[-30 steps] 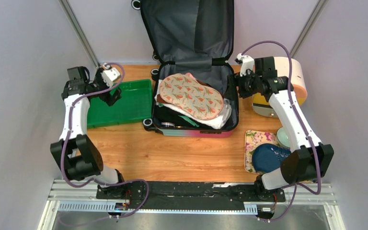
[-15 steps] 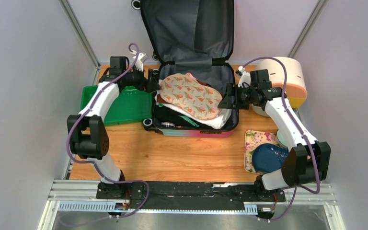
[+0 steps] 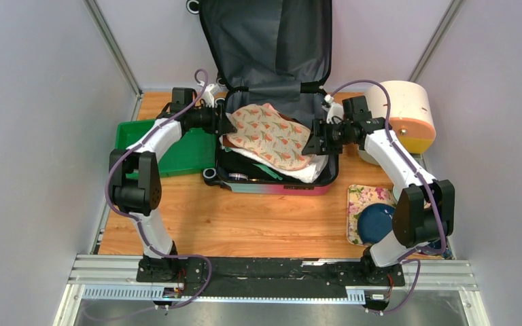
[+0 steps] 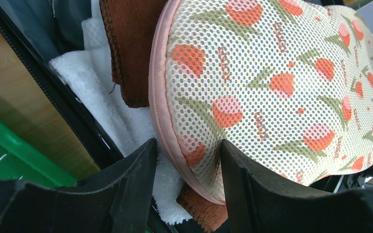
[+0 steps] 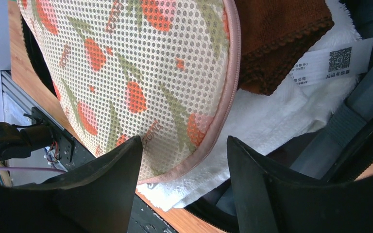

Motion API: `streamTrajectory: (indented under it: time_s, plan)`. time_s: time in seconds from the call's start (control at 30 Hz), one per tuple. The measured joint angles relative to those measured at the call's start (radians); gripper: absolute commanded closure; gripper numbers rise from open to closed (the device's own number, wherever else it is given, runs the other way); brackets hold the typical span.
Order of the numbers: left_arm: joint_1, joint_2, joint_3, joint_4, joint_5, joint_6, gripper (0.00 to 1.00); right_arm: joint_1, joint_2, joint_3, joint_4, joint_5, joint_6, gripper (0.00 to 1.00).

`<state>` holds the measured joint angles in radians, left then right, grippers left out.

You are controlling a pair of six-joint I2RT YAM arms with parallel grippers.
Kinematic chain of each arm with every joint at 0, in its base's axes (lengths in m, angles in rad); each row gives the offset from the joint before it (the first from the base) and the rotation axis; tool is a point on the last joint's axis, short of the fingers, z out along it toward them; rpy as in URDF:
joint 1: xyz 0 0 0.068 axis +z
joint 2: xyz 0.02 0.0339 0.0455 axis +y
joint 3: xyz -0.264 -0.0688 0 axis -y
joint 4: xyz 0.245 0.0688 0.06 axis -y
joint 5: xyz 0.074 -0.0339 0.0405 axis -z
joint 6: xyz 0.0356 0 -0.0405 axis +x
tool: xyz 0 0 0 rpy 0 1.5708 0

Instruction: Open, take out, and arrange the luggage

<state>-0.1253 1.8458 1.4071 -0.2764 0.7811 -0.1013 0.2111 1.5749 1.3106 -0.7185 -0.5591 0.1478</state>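
Luggage (image 3: 258, 41) lining grey; pouch (image 4: 281, 82) cream, orange tulips.

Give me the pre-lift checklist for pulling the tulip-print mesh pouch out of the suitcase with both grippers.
1. Lid of the pink-to-teal hard-shell luggage open: ok, it stands upright at the back.
2. Left gripper straddling one end of the cream tulip-print mesh pouch: ok.
3. Right gripper straddling the other end: ok.
4. Both jaws clamped: not ok, the fingers stand apart.
5. White fluffy towel and brown cloth clear of the jaws: cannot tell; both lie directly under the pouch's edge.
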Motion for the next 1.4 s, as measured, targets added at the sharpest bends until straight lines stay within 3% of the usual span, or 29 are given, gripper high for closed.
streamTrajectory:
  time_s: [0.1,0.2,0.27,0.3,0.33,0.47,0.57,0.6,0.8,1.1,1.23,1.4]
  plan:
    - [-0.006,-0.011,-0.021,0.039,-0.001,-0.013,0.49,0.001,0.002,0.006,-0.006,0.001,-0.018,0.39]
    - [-0.015,-0.026,-0.021,0.055,-0.006,-0.011,0.72,0.002,0.010,0.022,-0.020,0.003,-0.036,0.40]
    - [-0.020,-0.034,-0.021,0.063,-0.011,-0.010,0.77,0.002,0.016,0.035,-0.026,0.007,-0.046,0.40]
    - [-0.022,-0.037,-0.020,0.067,-0.013,-0.008,0.83,0.002,0.019,0.040,-0.028,0.009,-0.049,0.40]
    - [-0.023,-0.041,-0.020,0.072,-0.014,-0.005,1.00,0.002,0.021,0.047,-0.030,0.011,-0.052,0.40]
    - [-0.032,-0.074,-0.021,0.089,-0.032,0.002,1.00,0.002,0.025,0.072,-0.036,0.019,-0.063,0.39]
    - [-0.033,-0.117,-0.021,0.096,-0.060,0.006,0.91,0.002,0.027,0.092,-0.043,0.021,-0.069,0.37]
    - [-0.034,-0.130,-0.021,0.096,-0.068,0.007,1.00,0.002,0.029,0.097,-0.043,0.021,-0.070,0.37]
    - [0.008,-0.191,-0.051,0.137,-0.086,-0.069,1.00,0.002,0.056,0.129,-0.049,0.028,-0.077,0.37]
    - [0.378,-0.367,-0.366,0.244,-0.103,-0.253,1.00,0.002,0.080,0.157,-0.048,0.030,-0.086,0.37]
    - [0.542,-0.447,-0.488,0.263,-0.129,-0.241,1.00,0.002,0.097,0.166,-0.048,0.027,-0.088,0.36]
    - [0.621,-0.448,-0.598,0.290,-0.207,-0.159,1.00,0.002,0.127,0.192,-0.052,0.021,-0.093,0.36]
